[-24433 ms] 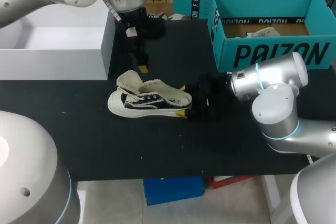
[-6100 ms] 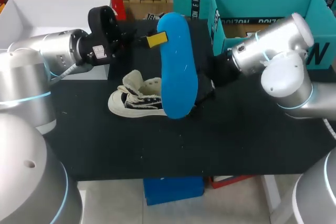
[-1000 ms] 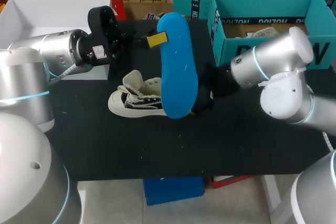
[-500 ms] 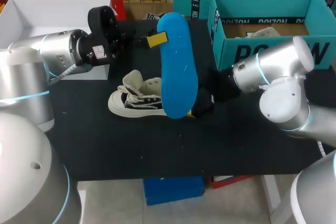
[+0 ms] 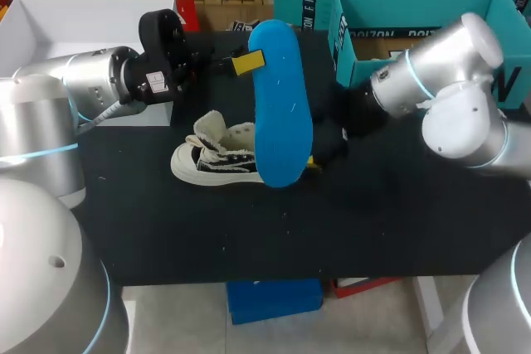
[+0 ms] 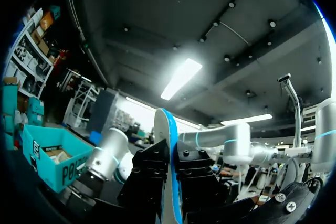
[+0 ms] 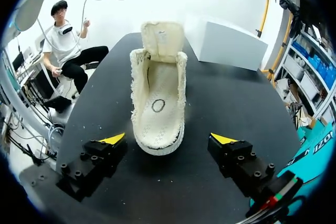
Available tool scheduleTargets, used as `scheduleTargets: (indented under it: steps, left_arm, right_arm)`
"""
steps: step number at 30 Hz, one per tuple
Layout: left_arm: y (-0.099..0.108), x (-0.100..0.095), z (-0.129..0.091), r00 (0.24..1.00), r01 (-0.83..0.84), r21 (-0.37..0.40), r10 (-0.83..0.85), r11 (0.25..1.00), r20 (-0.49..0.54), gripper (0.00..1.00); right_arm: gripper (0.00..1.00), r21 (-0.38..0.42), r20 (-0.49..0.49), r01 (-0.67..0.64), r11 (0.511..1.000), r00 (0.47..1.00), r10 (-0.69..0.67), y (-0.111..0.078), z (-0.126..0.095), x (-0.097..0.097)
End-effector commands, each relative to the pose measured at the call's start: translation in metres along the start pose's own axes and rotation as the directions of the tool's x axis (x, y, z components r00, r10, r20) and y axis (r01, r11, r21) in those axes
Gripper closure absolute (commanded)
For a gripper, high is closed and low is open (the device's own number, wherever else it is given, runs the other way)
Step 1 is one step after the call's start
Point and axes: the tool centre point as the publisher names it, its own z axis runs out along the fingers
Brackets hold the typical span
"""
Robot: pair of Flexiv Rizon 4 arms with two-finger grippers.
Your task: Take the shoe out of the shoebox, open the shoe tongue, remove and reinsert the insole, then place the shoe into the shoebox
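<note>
On the black table top (image 5: 207, 230), about mid-table, the black-and-cream canvas low-top shoe (image 5: 209, 159) sits on its sole. It is out of the teal cardboard shoebox (image 5: 431, 84), which stands well apart at the far right. The tongue is pulled open and folded up off the throat. The right wrist view shows a bare cream footbed with no insole inside.

My left gripper (image 5: 247, 63) is clamped on the blue foam insole (image 5: 280, 105), holding it raised over the shoe. In the left wrist view the insole runs edge-on between my black fingers.

My right gripper (image 7: 168, 139) is apart, with one yellow tip on each side of the heel. The tips are close to it but not touching, as far as I can tell.

My judgement on progress: take-out done, tongue done, insole removal done. What's left is to feed the insole back in, seat it flat, then put the shoe into the shoebox. I'd say past halfway.
</note>
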Motion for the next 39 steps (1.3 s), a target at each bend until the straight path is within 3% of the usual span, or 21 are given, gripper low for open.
scheduleTargets:
  steps: [1,7,8,10,16,22,35,39]
  left_arm:
    - [0.001,0.000,0.001,1.000,-0.001,0.001,0.001,1.000,0.002,1.00]
    - [0.001,0.000,0.001,1.000,-0.001,0.001,0.001,1.000,0.002,1.00]
    - [0.001,0.000,0.001,1.000,-0.001,0.001,0.001,1.000,0.002,1.00]
    - [0.001,0.000,0.001,1.000,-0.001,0.001,0.001,1.000,0.002,1.00]
    - [0.001,0.000,0.001,1.000,-0.001,0.001,0.001,1.000,0.002,1.00]
    - [0.001,0.000,0.001,1.000,-0.001,0.001,0.001,1.000,0.002,1.00]
    - [0.001,0.000,0.001,1.000,-0.001,0.001,0.001,1.000,0.002,1.00]
    - [0.001,0.000,0.001,1.000,-0.001,0.001,0.001,1.000,0.002,1.00]
  right_arm:
    - [0.00,0.199,-0.061,0.010,0.980,0.998,0.002,0.013,-0.003,-0.010]
    - [0.00,0.287,-0.083,0.025,0.958,0.997,-0.001,0.021,-0.001,-0.019]
    - [0.05,0.307,-0.077,0.028,0.951,0.997,-0.004,0.023,-0.001,-0.020]
    - [0.50,0.372,-0.078,0.040,0.927,0.997,-0.012,0.029,0.000,-0.024]
    - [0.39,0.466,-0.082,0.042,0.884,0.997,-0.004,0.042,0.009,-0.030]
    - [0.47,0.523,-0.077,0.028,0.852,0.997,0.015,0.047,0.020,-0.033]
    - [0.48,0.590,-0.105,0.047,0.806,0.994,0.019,0.069,0.046,-0.035]
    - [0.44,0.603,-0.112,0.050,0.796,0.993,0.022,0.075,0.052,-0.032]
